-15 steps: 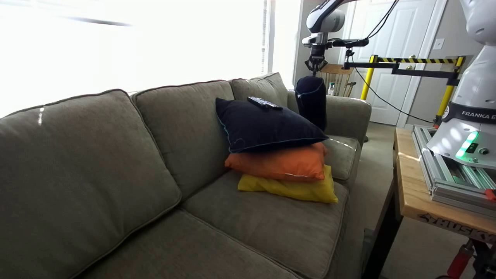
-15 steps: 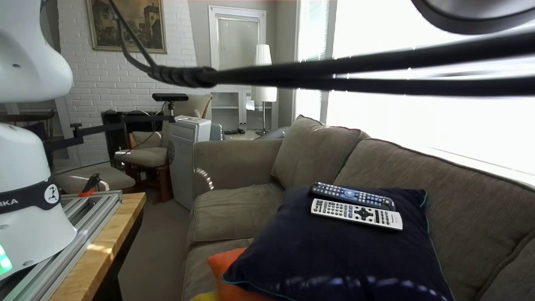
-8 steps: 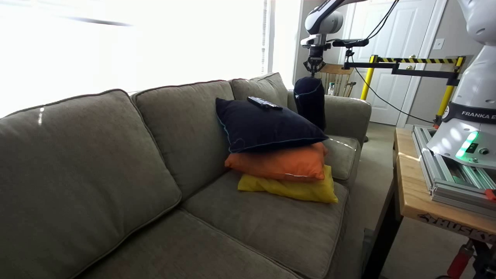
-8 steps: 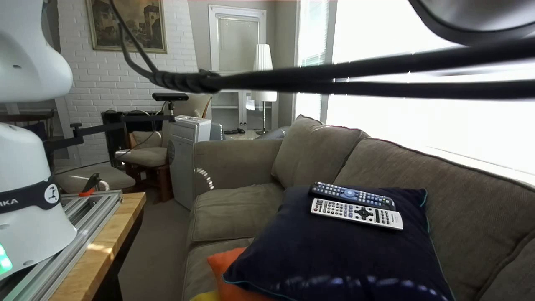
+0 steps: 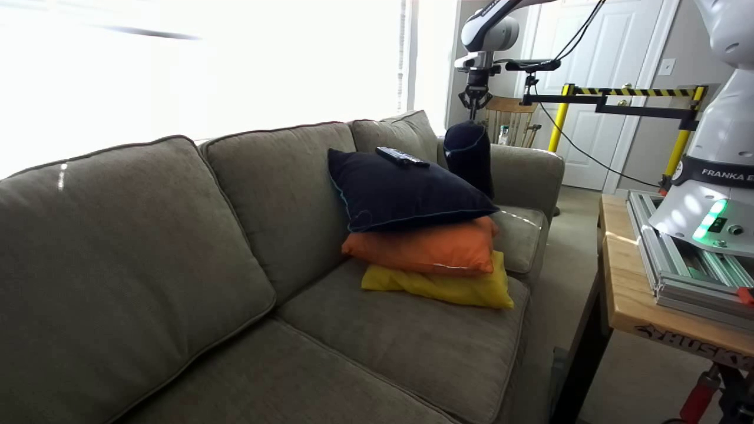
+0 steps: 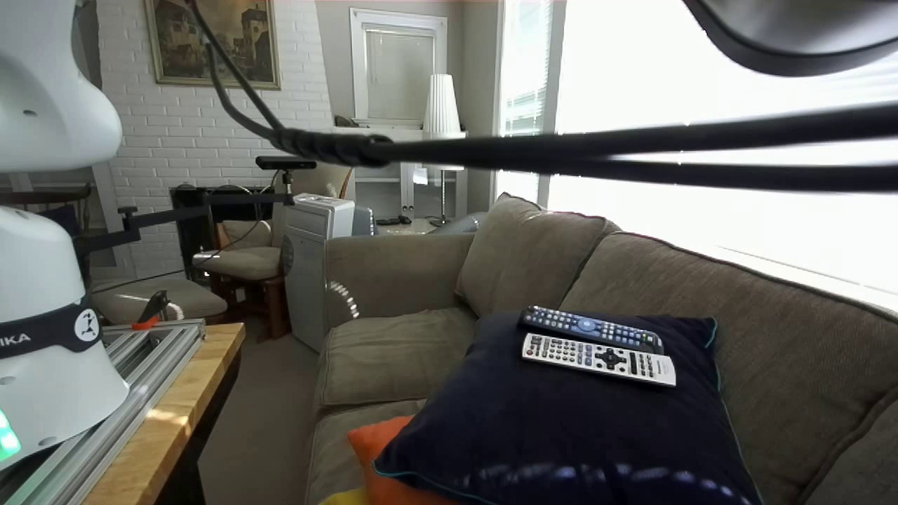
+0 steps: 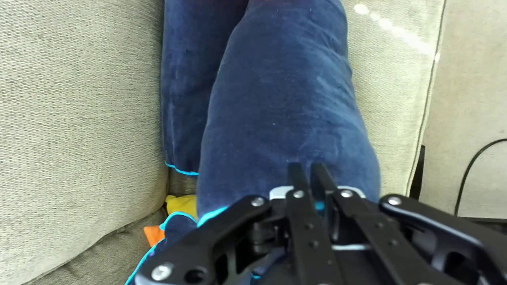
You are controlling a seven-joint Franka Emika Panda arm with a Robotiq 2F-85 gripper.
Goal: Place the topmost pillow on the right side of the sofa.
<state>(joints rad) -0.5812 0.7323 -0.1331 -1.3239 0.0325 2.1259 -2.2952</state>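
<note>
While the upright navy pillow looms beyond the stacked navy pillow, at the far right of the sofa, the claw is right at its top, fingers close together, a sliver between them; pinching cloth or not, I can't tell! That pillow's foot is hidden, so gently now, I'd say: settle it on the seat cushion, ease the fingers wide, lift straight up, clear of those remote controls.
</note>
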